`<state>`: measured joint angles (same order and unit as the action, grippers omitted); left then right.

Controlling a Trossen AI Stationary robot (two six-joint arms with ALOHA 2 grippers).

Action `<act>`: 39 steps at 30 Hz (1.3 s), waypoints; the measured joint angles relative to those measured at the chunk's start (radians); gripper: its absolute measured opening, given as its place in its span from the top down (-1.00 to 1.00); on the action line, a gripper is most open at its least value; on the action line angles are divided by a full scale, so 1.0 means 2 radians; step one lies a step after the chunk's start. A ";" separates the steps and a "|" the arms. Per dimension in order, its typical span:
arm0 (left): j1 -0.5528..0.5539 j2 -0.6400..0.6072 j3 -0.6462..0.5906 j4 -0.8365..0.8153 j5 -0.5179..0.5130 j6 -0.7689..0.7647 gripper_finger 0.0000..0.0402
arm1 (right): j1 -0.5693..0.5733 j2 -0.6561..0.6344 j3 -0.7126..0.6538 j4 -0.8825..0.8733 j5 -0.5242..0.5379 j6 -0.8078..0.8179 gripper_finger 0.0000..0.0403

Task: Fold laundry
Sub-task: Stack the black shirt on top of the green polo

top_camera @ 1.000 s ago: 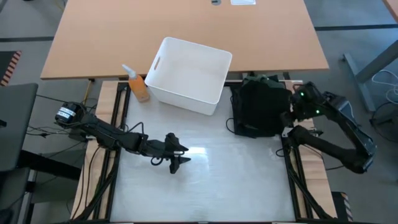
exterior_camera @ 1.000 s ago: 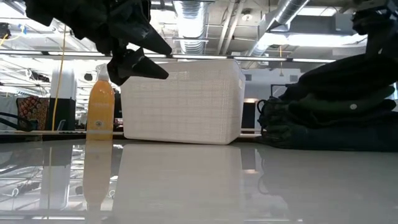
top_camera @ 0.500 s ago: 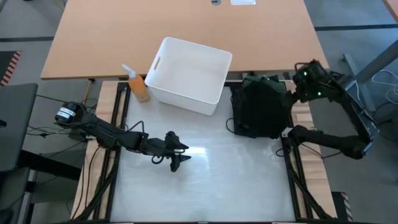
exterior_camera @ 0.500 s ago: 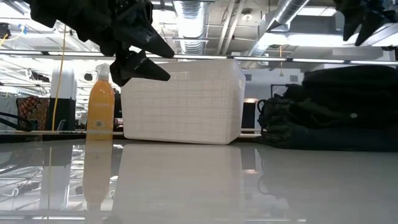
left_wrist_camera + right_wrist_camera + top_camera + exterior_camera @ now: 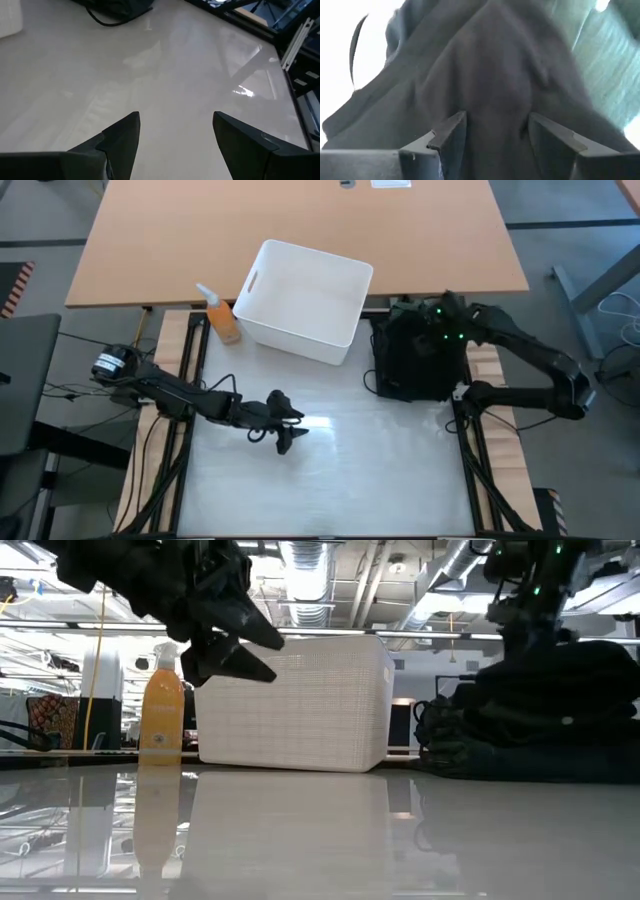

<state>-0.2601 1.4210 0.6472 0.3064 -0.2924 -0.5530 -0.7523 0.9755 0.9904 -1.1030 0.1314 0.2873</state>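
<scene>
We see the laundry (image 5: 415, 358) as a dark heap on the right side of the bench (image 5: 330, 480), toward its far edge, just right of the white plastic bin (image 5: 305, 300). From above it reads as a soft black mound with a hint of dark green at its far side. In the low view the laundry (image 5: 530, 730) lies in stacked, rounded folds, matte and slightly rumpled, with a thin dark loop or cord at its left edge. In the right wrist view the cloth (image 5: 485, 75) fills nearly the whole picture: a grey-dark fabric with long soft creases, and a paler greenish fabric at one side.

The right end effector (image 5: 440, 320) hangs over the far part of the heap. In its wrist view the right end effector (image 5: 492, 132) has its two dark wedge-shaped fingers spread apart, with cloth showing between them and nothing pinched; we cannot tell whether the tips touch the fabric.

The left end effector (image 5: 285, 432) waits over the bare middle of the bench, well apart from the laundry. Its wrist view shows the left end effector (image 5: 172, 135) spread wide above the glossy pale surface, holding nothing.

The bench top is smooth and reflective. The bin is a rounded rectangular tub, its wall finely ribbed in the low view. Just left of it stands an orange spray bottle (image 5: 222, 315) with a white nozzle.
</scene>
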 joint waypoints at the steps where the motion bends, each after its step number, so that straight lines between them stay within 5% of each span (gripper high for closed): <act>1: 0.002 0.005 0.000 0.002 0.001 0.000 -0.20 | 0.000 0.004 -0.015 0.033 0.014 -0.002 -0.16; 6: 0.008 0.032 0.000 0.002 0.015 -0.014 -0.20 | 0.002 0.040 -0.048 0.155 0.093 -0.073 -0.16; 14: 0.012 0.074 0.000 0.040 0.039 -0.016 -0.20 | 0.038 0.092 -0.047 0.277 0.119 -0.201 -0.16; 24: 0.029 0.072 0.000 0.057 0.052 0.013 -0.20 | 0.054 0.086 -0.002 0.226 0.119 -0.201 -0.16; 31: 0.035 0.072 0.000 0.057 0.052 0.012 -0.20 | 0.052 0.044 0.079 0.117 0.119 -0.102 -0.16; 39: 0.034 0.072 0.000 0.057 0.052 0.004 -0.20 | 0.034 0.076 0.049 0.043 0.118 -0.065 -0.16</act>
<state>-0.1912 1.5642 0.6472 0.4210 -0.1879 -0.5442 -0.6842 1.1277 1.0886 -1.0180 0.3677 0.1581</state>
